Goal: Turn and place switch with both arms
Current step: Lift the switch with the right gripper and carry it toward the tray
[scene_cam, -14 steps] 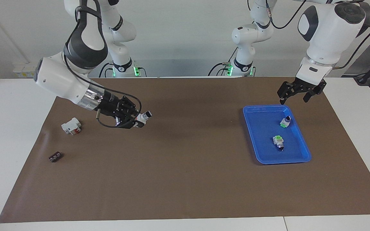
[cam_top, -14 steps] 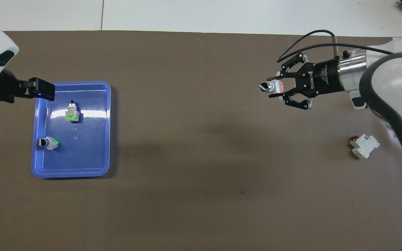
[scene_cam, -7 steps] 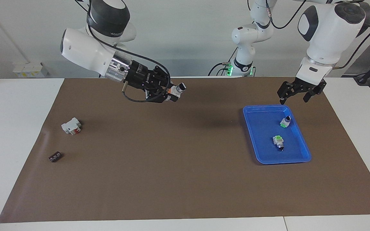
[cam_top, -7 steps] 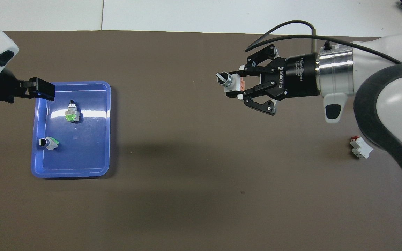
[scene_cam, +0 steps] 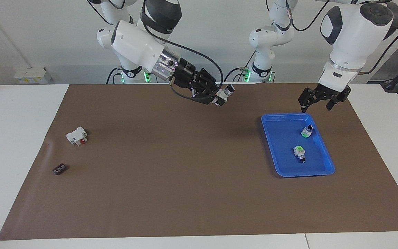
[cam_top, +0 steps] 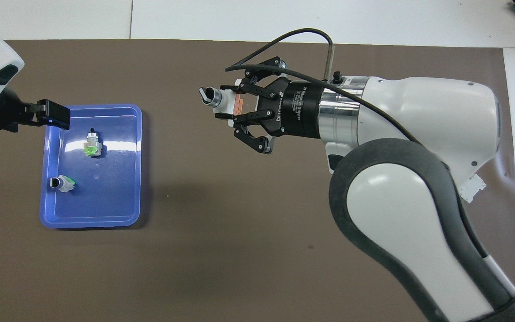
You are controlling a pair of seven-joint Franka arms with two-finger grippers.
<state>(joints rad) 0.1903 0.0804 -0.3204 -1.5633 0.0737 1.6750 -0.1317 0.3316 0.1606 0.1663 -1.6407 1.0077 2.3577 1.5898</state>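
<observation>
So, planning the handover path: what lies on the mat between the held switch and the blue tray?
Nothing: between the white push-button switch and the blue plastic tray the facing view shows bare brown mat.

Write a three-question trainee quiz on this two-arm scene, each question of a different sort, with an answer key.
1. True or false: the right end effector holds the white-bodied push-button switch with the dark cylindrical end in the air.
2. How many green-sided switches lie in the blue plastic tray?
3. The left end effector is over: A) the tray's rim nearest the robots, B) the white-and-red block, C) the small flat black piece.

Key: 1 true; 2 two; 3 A.
</observation>
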